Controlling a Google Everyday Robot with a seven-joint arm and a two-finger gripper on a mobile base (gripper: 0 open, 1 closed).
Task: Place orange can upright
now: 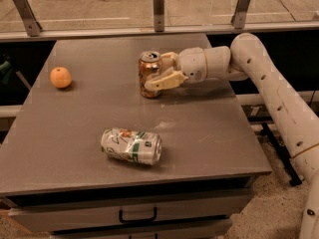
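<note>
The orange can (pixel 148 74) is a shiny copper-orange drink can with a silver top. It stands upright on the grey table (pixel 75 128), right of centre toward the back, and its base looks to be on the surface. My gripper (pixel 159 69) reaches in from the right at the end of the white arm (pixel 259 68). Its cream fingers (pixel 167 79) lie against the can's right side, one in front and one behind, opening.
A white-and-green can (pixel 131 146) lies on its side near the table's front middle. A round orange fruit (pixel 60 77) sits at the left. A railing with metal posts (pixel 158 8) runs behind the table. A drawer with a handle (pixel 137 216) is below the front edge.
</note>
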